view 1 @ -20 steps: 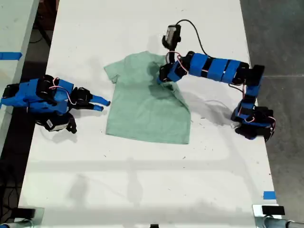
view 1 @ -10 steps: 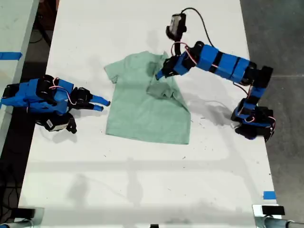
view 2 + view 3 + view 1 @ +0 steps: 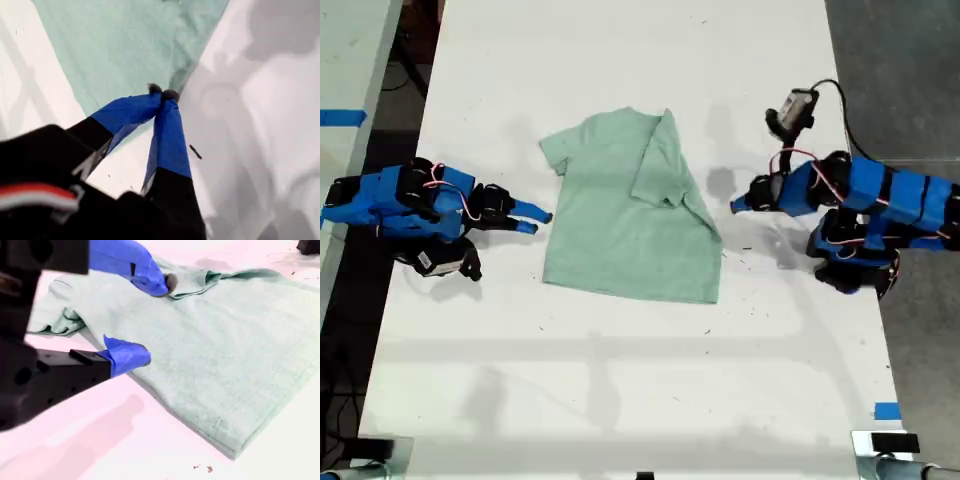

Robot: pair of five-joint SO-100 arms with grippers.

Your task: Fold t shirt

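Observation:
The pale mint-green t shirt point(image 3: 620, 230) lies flat mid-table. Its sleeve point(image 3: 658, 165) on the exterior view's right is folded inward over the body. My first gripper point(image 3: 735, 206) hovers over bare table just off the shirt's edge on the exterior view's right. It is shut with nothing in it; its fingertips point(image 3: 162, 93) touch each other short of the shirt point(image 3: 135, 45). My second gripper point(image 3: 538, 214) hovers over the table at the shirt's hem side on the exterior view's left. It is open and holds nothing, its jaws point(image 3: 150, 320) parted beside the shirt point(image 3: 225, 355).
The white table point(image 3: 620, 380) runs on past the shirt on all sides. The first arm's base point(image 3: 850, 262) and its cable point(image 3: 840, 95) sit near the table edge on the exterior view's right. Blue tape point(image 3: 886, 410) marks that edge lower down.
My first gripper let go of the sleeve, leaving it folded over the shirt's body, and drew back toward the exterior view's right. The second arm has not moved.

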